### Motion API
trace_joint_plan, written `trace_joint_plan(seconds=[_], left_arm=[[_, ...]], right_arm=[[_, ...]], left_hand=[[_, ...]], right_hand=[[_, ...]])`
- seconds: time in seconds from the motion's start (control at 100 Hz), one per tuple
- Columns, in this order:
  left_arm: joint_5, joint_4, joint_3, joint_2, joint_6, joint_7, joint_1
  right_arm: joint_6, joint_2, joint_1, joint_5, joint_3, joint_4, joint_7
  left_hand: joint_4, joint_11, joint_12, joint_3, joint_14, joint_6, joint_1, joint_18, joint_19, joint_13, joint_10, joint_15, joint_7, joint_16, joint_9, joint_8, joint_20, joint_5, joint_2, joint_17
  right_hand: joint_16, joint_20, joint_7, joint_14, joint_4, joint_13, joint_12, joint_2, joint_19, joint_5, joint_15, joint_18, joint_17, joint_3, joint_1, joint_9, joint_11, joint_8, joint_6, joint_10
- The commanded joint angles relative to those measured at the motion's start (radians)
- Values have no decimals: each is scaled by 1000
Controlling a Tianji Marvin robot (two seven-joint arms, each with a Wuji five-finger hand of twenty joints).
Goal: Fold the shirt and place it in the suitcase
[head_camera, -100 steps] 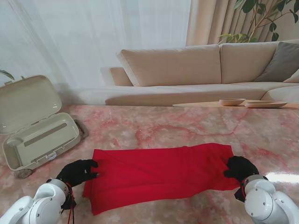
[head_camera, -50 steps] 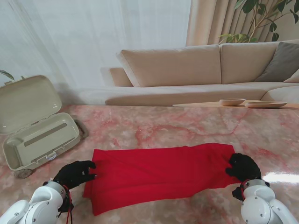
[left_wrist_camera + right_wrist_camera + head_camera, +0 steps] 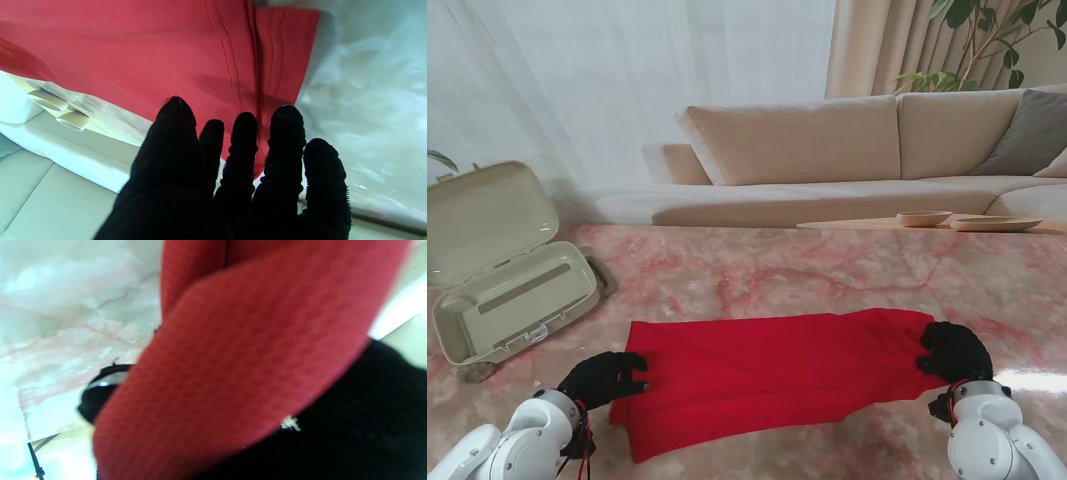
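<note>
On the pink-veined marble table top (image 3: 827, 275), the red knit shirt (image 3: 777, 370) lies folded into a long flat band running left to right, near the edge closest to me. Left end of the band: the left hand (image 3: 603, 380), black-gloved, rests at the shirt's short edge. Left wrist view shows the fingers (image 3: 245, 140) extended and slightly apart, tips over the stitched hem of the shirt (image 3: 186, 50); no cloth is pinched between them, so the hand reads as spread and holding nothing. Right end of the band: the right hand (image 3: 953, 350), also black-gloved, sits on the shirt's corner. Right wrist view is blurred; a fold of red cloth (image 3: 230, 366) lies across the black glove (image 3: 360, 426) and close to the lens, with the fingers curled around it, so this hand has hold of the shirt's right end. White arm segments of both arms show at the near corners of the stand view. Farther from me and to the left, the cream hard-shell suitcase (image 3: 512, 300) stands open on the table, lid tilted back, well apart from the shirt. Beyond the table: a beige sofa (image 3: 827, 150) and white curtains (image 3: 627, 70).
</note>
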Motion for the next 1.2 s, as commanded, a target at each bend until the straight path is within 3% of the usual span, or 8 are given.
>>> trace_joint_plan(seconds=[0.0, 0.18, 0.55, 0.92, 1.19], left_arm=[[-12, 20, 18, 1, -10, -12, -14], [-45, 63, 62, 6, -31, -34, -68], [-101, 134, 129, 10, -51, -54, -162], [-164, 209, 205, 2, -50, -33, -261], [-219, 260, 259, -8, -46, -11, -324]], right_arm=[[-4, -5, -2, -1, 7, -5, -2], [-20, -13, 13, 8, 19, -15, -36], [-59, -16, 33, 7, 47, -53, -55], [-133, -10, 29, -2, 85, -147, -22], [-177, -4, 31, 6, 62, -229, 15]], left_hand=[[13, 20, 20, -26, 30, 9, 57, 23, -9, -7, 15, 3, 13, -8, -6, 13, -7, 18, 19, -7], [13, 20, 22, -26, 30, 9, 57, 21, -10, -8, 15, 4, 14, -8, -7, 12, -8, 17, 21, -5], [13, 19, 23, -26, 31, 9, 57, 21, -11, -11, 16, 4, 16, -9, -9, 12, -11, 14, 22, -4], [15, 18, 18, -26, 35, 12, 55, 21, -14, -17, 20, 5, 12, -10, -16, 9, -16, 13, 29, -7], [15, 19, 16, -26, 39, 19, 56, 22, -12, -21, 24, 6, 9, -10, -18, 7, -17, 14, 31, -11]], right_hand=[[1, 24, 70, -28, -14, 31, 0, -24, 61, 46, 46, -105, 41, 98, 52, 43, 5, -11, -79, 11], [-2, 31, 75, -23, -20, 29, -3, -65, 61, 59, 59, -98, 41, 119, 61, 59, -7, -29, -104, -5], [1, 41, 77, -17, -23, 28, -1, -74, 66, 59, 66, -94, 41, 126, 67, 60, -13, -38, -99, -4], [-1, 48, 77, -18, -25, 26, 4, -75, 64, 58, 64, -93, 41, 125, 68, 59, -18, -41, -98, -3], [1, 51, 76, -18, -24, 27, 6, -77, 62, 57, 65, -93, 41, 125, 71, 60, -21, -42, -95, 0]])
